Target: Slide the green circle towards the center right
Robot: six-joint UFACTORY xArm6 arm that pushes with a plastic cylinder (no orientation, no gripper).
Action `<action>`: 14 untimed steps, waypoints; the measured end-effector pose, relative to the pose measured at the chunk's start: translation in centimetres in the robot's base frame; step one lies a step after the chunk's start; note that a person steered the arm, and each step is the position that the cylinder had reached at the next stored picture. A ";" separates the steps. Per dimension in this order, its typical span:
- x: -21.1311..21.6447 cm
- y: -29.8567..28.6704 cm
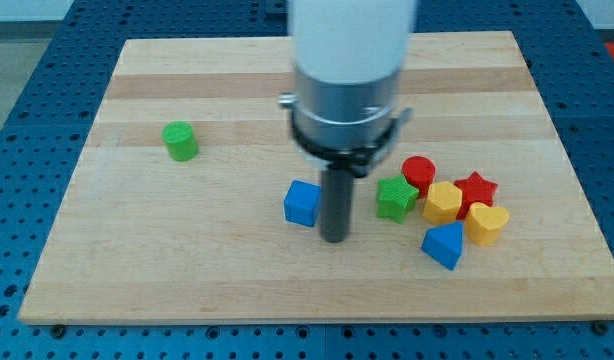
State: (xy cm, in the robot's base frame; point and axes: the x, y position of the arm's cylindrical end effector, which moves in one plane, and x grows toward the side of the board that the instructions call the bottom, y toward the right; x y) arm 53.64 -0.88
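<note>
Nearest the view's bottom lies the blue triangular block (444, 245), sitting at the lower edge of a cluster on the right half of the wooden board (187, 270). Just above it to the right is the yellow heart (487, 222), and above that the red star (476, 189). The yellow hexagon-like block (442, 202) sits between the star and the green star (395, 197), with the red cylinder (419, 172) at the cluster's top (these blocks touch or nearly touch one another).

To the left of the cluster my tip (334, 238) rests on the board, in the gap between the blue cube (302, 203) and the green star. The cube is just beside the rod on its left; the green star is near on its right. The rod has no jaws, so it grasps nothing and simply stands upright under the arm's white and grey body (349, 80).

The green circle (180, 141) stands alone toward the view's left, well apart from my tip and from every other block, above the level of the cube.
</note>
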 end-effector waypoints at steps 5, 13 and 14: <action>-1.0 -1.4; -18.4 -7.5; -14.7 -5.7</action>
State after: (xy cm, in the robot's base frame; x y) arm 38.94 -6.56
